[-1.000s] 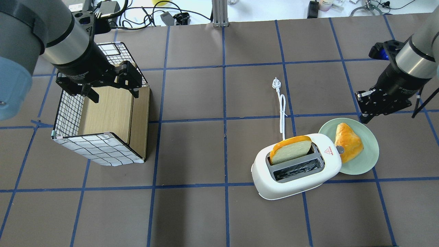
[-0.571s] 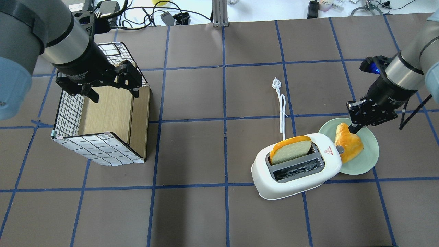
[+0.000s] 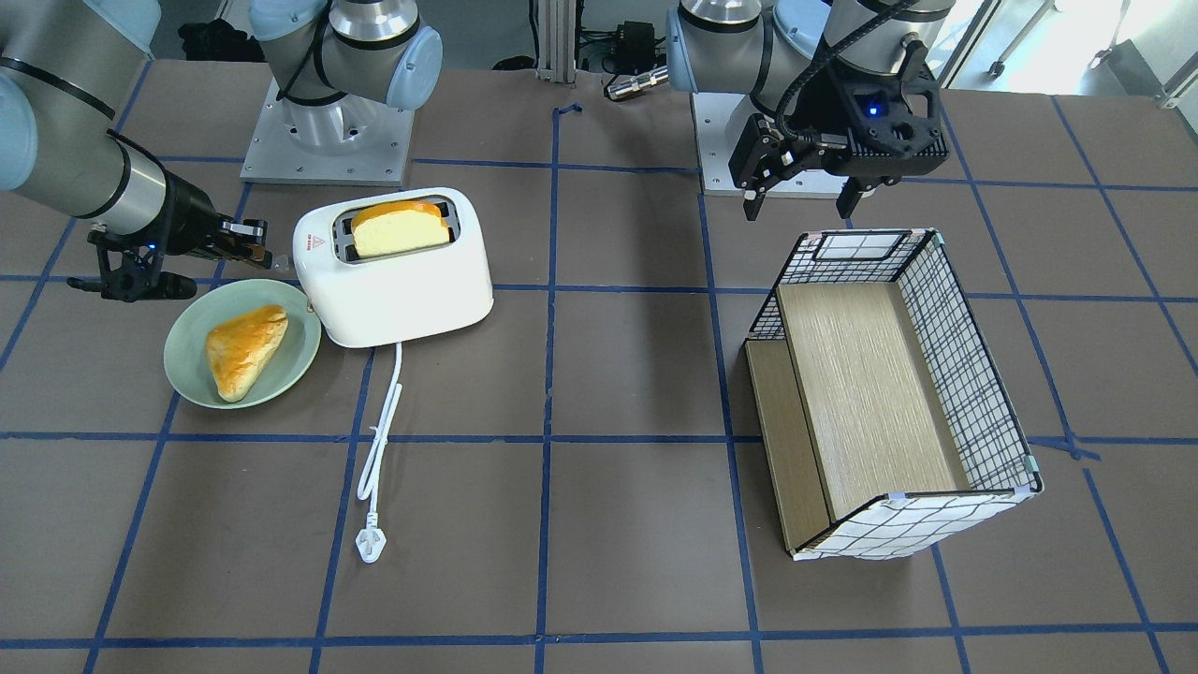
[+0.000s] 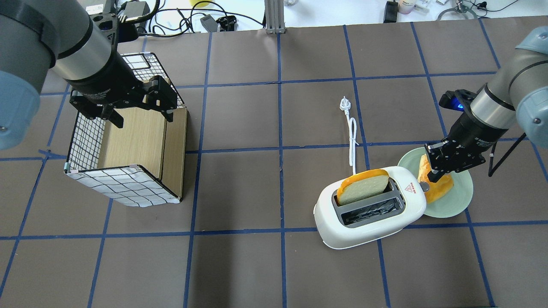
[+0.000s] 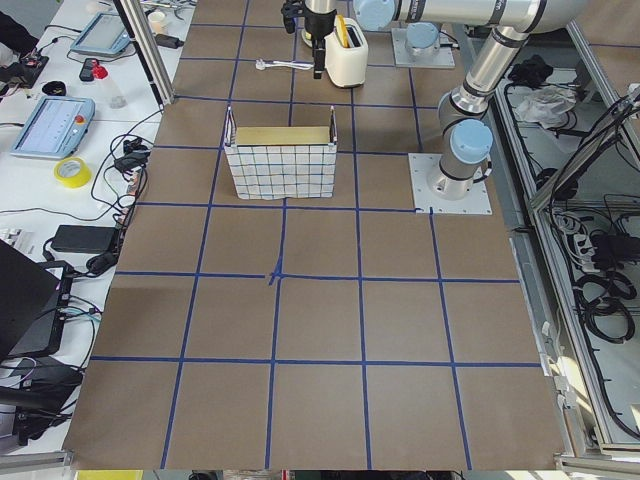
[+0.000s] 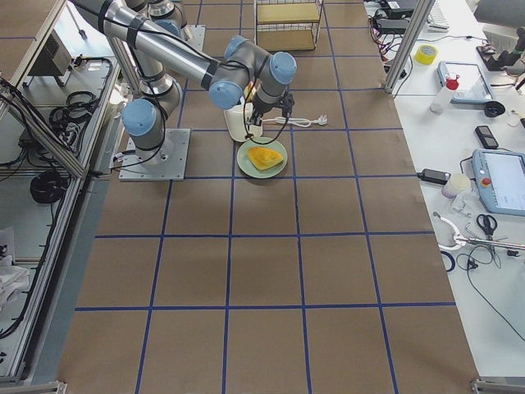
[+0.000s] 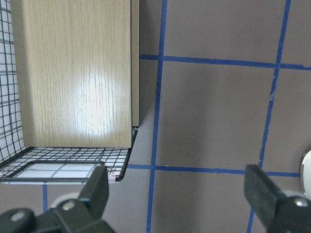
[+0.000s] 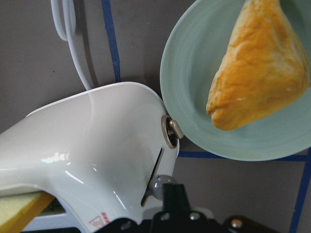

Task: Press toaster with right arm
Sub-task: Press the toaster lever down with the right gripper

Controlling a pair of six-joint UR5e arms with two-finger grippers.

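The white two-slot toaster stands at the right of the table with a slice of toast in its far slot. It also shows in the front view and fills the left of the right wrist view. My right gripper is shut and empty, low over the plate, close to the toaster's end with the lever. In the right wrist view its tip sits right beside the lever knob. My left gripper is open and empty above the basket.
A green plate with a golden pastry touches the toaster's lever end. The white cord and plug lie beyond the toaster. A wire basket with a wooden shelf lies on its side at the left.
My right gripper has moved down and left, from beyond the plate to over the pastry beside the toaster's lever end. The left arm and the toaster have not moved.
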